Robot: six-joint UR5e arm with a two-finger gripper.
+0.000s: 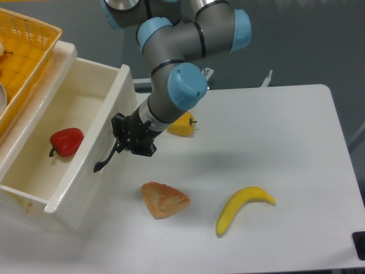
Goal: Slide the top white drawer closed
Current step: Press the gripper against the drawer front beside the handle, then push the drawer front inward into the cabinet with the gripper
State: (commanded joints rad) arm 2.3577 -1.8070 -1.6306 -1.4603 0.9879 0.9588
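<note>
The top white drawer (68, 142) stands pulled well out at the left of the surface (274, 148), open side up, with a red pepper (65, 141) lying inside. The end effector (130, 137) is pressed against the drawer's front panel right at the black handle (108, 157), a placement that suits pushing rather than lifting; whether its fingers are open or closed cannot be told from this angle. A pastry (163, 200), a banana (242, 207) and a yellow fruit (182, 124) lie off the drawer's path.
</note>
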